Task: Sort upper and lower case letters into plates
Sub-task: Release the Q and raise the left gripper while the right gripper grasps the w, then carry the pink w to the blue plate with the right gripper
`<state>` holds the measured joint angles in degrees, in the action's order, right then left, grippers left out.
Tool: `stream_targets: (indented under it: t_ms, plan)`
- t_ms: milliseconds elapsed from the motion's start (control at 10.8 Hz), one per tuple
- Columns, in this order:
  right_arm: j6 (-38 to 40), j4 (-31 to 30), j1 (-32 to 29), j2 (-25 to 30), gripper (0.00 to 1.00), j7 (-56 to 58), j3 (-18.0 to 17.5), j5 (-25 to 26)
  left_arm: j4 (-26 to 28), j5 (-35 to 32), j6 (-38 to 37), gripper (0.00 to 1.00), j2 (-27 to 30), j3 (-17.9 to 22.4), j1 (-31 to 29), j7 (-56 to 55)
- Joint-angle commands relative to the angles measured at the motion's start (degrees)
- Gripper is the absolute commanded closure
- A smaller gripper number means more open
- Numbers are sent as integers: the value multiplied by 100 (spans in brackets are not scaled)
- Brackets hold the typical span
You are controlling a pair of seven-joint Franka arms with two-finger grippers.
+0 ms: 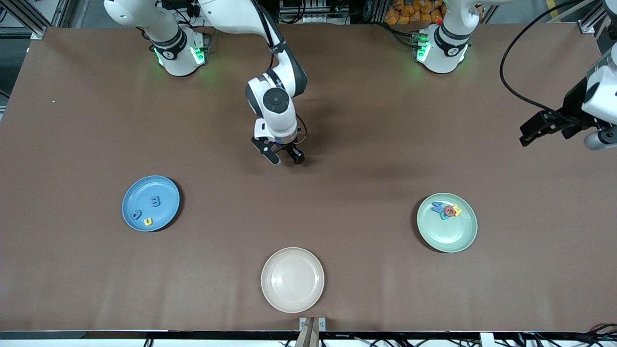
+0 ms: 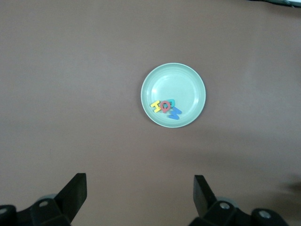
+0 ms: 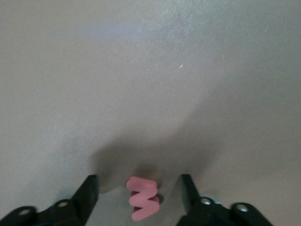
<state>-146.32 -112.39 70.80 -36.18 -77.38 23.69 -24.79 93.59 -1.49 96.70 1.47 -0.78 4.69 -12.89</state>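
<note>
Our right hand [image 3: 138, 188] straddles the pink foam letter [image 3: 143, 204] on the table [image 1: 337, 159], fingers apart, nothing gripped yet; light and squashy, we'd pinch its edges gently. Left hand [image 2: 140, 190] moves, wide open.

The only readable signs are the foam letters themselves. On the light blue plate [image 1: 151, 203] lie a blue "m" [image 1: 155, 201], a blue "a" [image 1: 137, 215] and a yellow "u" [image 1: 148, 221]. On the mint green plate [image 1: 447, 222] a small heap shows a blue "M" [image 2: 174, 113], a yellow "H" [image 2: 155, 106] and a red "O" [image 2: 165, 106]. On the desk [image 3: 141, 70] lies a pink "w" or "W" [image 3: 143, 197]; its case cannot be told.
</note>
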Motion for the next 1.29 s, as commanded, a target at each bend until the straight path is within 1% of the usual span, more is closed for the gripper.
stream_targets:
  t_ms: [0,276,553,645,829,1014,1106,1198]
  plan:
    - [-335,-37,39,-82,100,56,-180,-149,125,193,-264,0,161,-141,5,296]
    - [-292,-37,48,-74,100,161,-180,-149,-33,184,-616,0,117,-185,58,348]
    - [-82,-20,-40,163,100,397,-76,-140,-77,175,-713,0,90,-404,58,357]
    - [102,-20,-93,320,100,651,116,-140,-121,184,-713,0,82,-449,49,357]
    - [759,50,-93,602,100,1388,722,-140,-113,184,-713,0,64,-449,32,357]
    - [1524,260,-102,656,100,2328,1486,-140,-113,193,-713,0,3,-449,58,357]
    - [1815,305,-215,638,100,2968,1820,-140,-113,184,-705,0,-59,-449,84,348]
    - [2061,297,-495,595,100,3661,1989,-106,-121,193,-705,0,-68,-458,93,313]
